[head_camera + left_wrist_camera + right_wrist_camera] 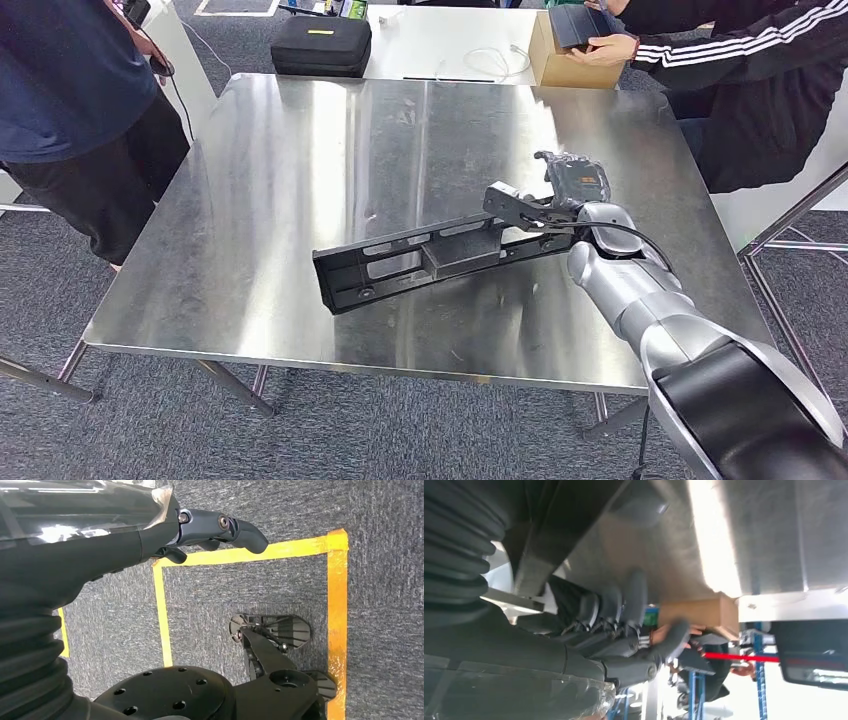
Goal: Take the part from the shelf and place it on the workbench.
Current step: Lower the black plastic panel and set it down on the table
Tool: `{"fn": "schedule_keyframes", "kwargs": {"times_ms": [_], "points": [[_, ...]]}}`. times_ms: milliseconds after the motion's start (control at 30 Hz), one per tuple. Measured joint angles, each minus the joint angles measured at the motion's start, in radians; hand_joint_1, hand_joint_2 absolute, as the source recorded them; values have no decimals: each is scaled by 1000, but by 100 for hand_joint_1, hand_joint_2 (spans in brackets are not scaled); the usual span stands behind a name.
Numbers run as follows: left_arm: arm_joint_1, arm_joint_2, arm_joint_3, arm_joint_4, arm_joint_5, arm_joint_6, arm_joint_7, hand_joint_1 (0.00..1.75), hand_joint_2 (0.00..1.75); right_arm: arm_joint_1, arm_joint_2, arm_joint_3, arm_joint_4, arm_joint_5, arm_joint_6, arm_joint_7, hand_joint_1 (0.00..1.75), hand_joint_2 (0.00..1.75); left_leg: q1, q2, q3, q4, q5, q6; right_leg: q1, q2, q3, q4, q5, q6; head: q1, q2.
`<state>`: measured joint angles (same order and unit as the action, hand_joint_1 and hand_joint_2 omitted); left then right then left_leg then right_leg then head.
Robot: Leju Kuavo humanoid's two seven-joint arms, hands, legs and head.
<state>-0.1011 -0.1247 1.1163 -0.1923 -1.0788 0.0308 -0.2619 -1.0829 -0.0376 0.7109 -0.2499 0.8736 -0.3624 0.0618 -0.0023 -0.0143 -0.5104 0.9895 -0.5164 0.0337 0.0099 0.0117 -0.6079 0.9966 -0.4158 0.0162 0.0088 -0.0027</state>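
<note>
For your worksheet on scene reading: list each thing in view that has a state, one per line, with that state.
Part: lying flat on the workbench, one end under the right hand.
Right hand: on the part's end.
Left hand: holds nothing, hanging over floor.
Black case: closed.
Cardboard box: open, a person holding a dark flat object beside it.

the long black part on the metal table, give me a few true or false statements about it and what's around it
1. The long black part lies on the metal table. True.
2. The right hand is at the part's end. True.
3. The part hangs over the table's edge. False: all of it lies within the tabletop.
4. A person at the far side handles a red bucket. False: it is a dark flat object.
5. The left hand is over the table. False: it hangs above grey carpet with yellow tape.
</note>
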Motion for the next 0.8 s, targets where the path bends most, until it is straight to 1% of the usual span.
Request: {"fn": "schedule_keyframes", "kwargs": {"times_ms": [100, 267, 800], "points": [[0, 0, 0, 0, 0, 12, 6, 0, 0, -3, 13, -10, 0, -13, 40, -36, 0, 0, 0, 0, 1, 0, 0, 0, 0, 0, 1, 0, 0, 0, 0, 0], [0, 0, 0, 0, 1, 15, 7, 0, 0, -5, 43, -16, -3, 4, 81, -65, 0, 0, 1, 0, 2, 0, 0, 0, 0, 0, 2, 0, 0, 0, 0, 0], [0, -2, 0, 0, -1, 12, 11, 0, 0, -10, 91, -15, -6, 28, 86, -95, 0, 0, 1, 0, 3, 0, 0, 0, 0, 0, 3, 0, 0, 0, 0, 0]]}}
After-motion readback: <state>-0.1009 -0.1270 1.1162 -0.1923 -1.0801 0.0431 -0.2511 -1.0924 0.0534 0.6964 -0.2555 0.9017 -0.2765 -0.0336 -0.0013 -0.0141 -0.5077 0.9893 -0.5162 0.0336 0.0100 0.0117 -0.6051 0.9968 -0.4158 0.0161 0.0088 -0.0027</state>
